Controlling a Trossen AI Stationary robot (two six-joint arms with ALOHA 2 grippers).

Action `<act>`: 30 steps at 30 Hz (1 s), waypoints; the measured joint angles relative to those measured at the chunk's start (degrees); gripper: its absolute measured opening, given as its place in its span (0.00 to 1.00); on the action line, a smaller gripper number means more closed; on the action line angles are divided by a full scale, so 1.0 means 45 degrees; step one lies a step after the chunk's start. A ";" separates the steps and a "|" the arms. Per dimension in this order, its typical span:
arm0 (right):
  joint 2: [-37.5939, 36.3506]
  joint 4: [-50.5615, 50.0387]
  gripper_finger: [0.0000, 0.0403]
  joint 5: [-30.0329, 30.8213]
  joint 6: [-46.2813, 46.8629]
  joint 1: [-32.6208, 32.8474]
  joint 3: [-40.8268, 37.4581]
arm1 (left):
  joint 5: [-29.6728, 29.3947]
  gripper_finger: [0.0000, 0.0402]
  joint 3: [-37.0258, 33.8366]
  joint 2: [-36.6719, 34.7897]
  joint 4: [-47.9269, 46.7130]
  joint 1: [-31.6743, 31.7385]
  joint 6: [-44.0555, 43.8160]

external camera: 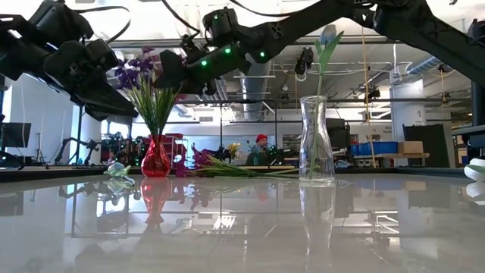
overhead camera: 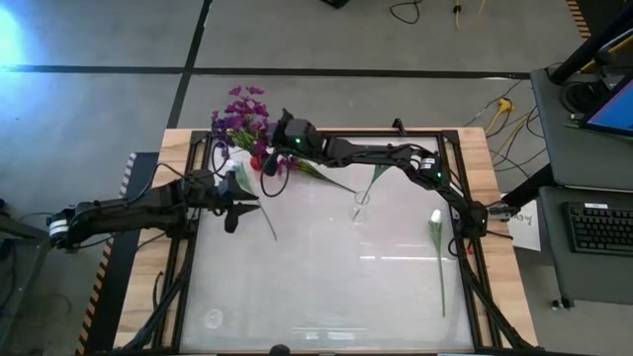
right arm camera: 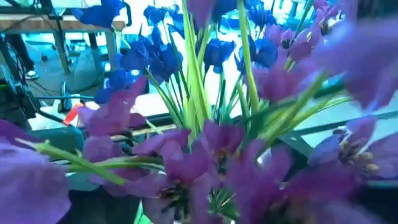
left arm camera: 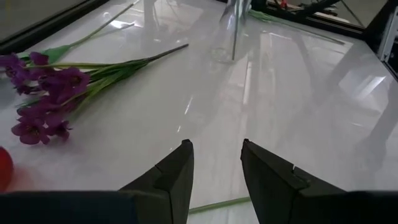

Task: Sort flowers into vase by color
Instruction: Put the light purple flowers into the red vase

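Right gripper [overhead camera: 267, 163] is up at the far left of the table [overhead camera: 326, 297], w/ its arm stretched across from the right side. It hangs just over the red vase [external camera: 155, 159], right by the purple bunch [external camera: 148, 80] standing in it. Can't tell from any view whether its fingers are apart or together; the right wrist view is filled w/ purple blossoms and green stalks, no fingers seen.

Left gripper [left arm camera: 216, 163] sits low over the table near the left edge, close to the red vase. Fingers are partly apart, nothing between them, a green stem on the tabletop under them.

Flowers: one purple stem [left arm camera: 56, 93] lies flat on the table next to the red vase. A clear glass vase [external camera: 317, 144] stands nr the table's middle-far part w/ one green stem in it. A white bud flower [overhead camera: 436, 242] lies flat on the right side, well apart from both vases. Another flower w/ a pale bud [overhead camera: 247, 190] lies by the left gripper.

A person [external camera: 261, 148] shows in the room behind the table.
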 joint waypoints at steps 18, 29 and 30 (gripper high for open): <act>-0.0034 -0.5664 0.91 -0.0001 0.0347 0.0068 0.3465 | -0.0112 0.31 0.0000 0.0405 -0.0140 -0.0002 -0.0888; -0.0260 -0.6902 0.91 0.0005 0.0429 0.0121 0.4155 | -0.0107 0.31 0.0000 0.0840 -0.0226 0.0000 -0.1169; -0.0324 -0.6914 0.91 0.0005 0.0429 0.0121 0.4155 | -0.0106 0.31 0.0000 0.0835 -0.0208 0.0000 -0.1169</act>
